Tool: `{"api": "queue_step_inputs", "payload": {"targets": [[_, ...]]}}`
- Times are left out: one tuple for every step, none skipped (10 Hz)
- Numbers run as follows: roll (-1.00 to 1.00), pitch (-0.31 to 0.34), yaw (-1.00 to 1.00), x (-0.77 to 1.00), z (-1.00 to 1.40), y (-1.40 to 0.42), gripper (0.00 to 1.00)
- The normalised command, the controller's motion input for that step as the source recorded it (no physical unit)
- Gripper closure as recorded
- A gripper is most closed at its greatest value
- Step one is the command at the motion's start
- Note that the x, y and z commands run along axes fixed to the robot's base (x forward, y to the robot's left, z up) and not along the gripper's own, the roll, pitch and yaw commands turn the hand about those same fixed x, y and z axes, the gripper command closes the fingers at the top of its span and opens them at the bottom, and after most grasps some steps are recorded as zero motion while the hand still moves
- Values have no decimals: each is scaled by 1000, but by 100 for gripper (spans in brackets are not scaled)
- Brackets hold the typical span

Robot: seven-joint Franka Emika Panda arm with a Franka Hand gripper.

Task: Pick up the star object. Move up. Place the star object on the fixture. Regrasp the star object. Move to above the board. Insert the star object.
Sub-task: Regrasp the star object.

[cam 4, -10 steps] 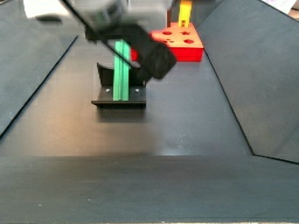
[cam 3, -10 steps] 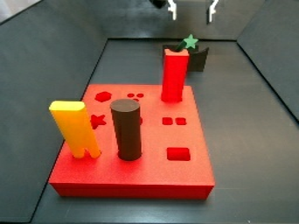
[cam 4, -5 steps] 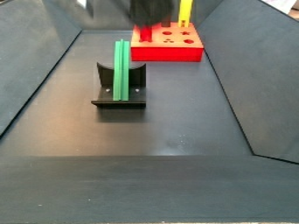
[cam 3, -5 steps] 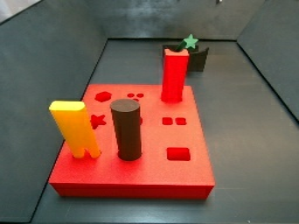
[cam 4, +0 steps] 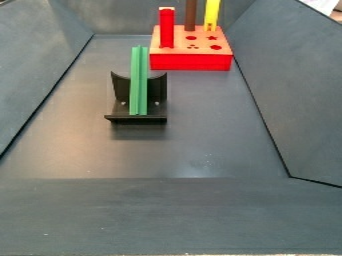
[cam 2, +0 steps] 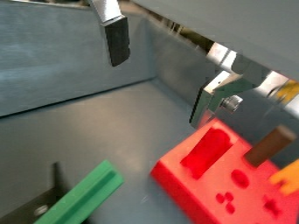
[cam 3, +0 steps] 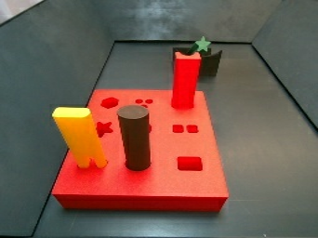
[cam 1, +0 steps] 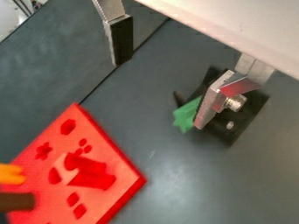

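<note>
With the star object leaning upright in the fixture, the hand, open wide and empty above, should descend squarely to regrasp it.

No readable text, labels, brands, numbers or signs anywhere in these views.

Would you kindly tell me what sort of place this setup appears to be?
Probably a robot peg-insertion test bench: a dark walled enclosure, a red holed board with upright pegs, a green star peg on a black fixture, the open gripper above.
</note>
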Motion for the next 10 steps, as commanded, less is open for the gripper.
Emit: {"api": "queue_step_inputs", "payload": {"targets": [[1000, 29, 3, 5, 34, -41, 0], [1000, 27, 4, 11, 16, -37, 0], [1000, 25, 5, 18, 8, -31, 0], [1000, 25, 6, 22, 3, -25, 0], [1000, 28, 8, 23, 3, -22, 0], [1000, 35, 10, 21, 1, -22, 0], [1000, 43, 12, 25, 2, -21, 0], [1000, 48, 14, 30, -1, -23, 0], [1000, 58, 18, 49, -13, -25, 0], [1000, 73, 22, 64, -12, -27, 0]]}}
